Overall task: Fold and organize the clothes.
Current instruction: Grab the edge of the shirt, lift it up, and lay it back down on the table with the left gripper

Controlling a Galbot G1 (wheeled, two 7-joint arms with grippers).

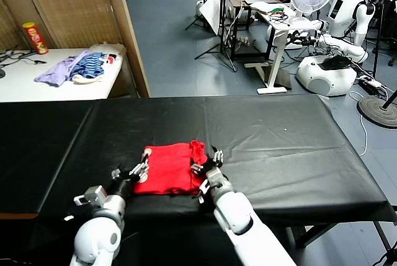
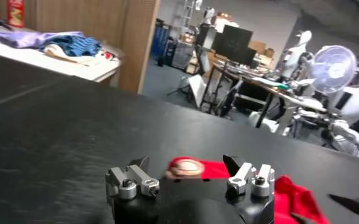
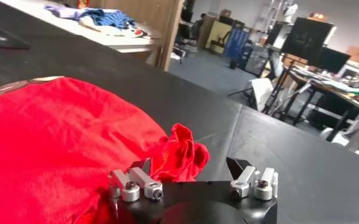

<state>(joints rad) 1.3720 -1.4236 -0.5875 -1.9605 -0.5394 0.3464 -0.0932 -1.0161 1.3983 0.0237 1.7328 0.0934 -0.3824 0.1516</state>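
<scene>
Mostly done: shirt (image 1: 169, 169) lies folded compact (one corner bunched); left gripper (image 1: 138, 170) and right gripper (image 1: 208, 168) spread, empty, beside it; tidying left.

No readable text, brand, number or sign showed in any view. The red-and-yellow can (image 1: 35, 37) on the far white worktop (image 1: 37, 83) carried print too small to read. The red T-shirt (image 1: 170, 167) showed no legible tag or lettering.
</scene>
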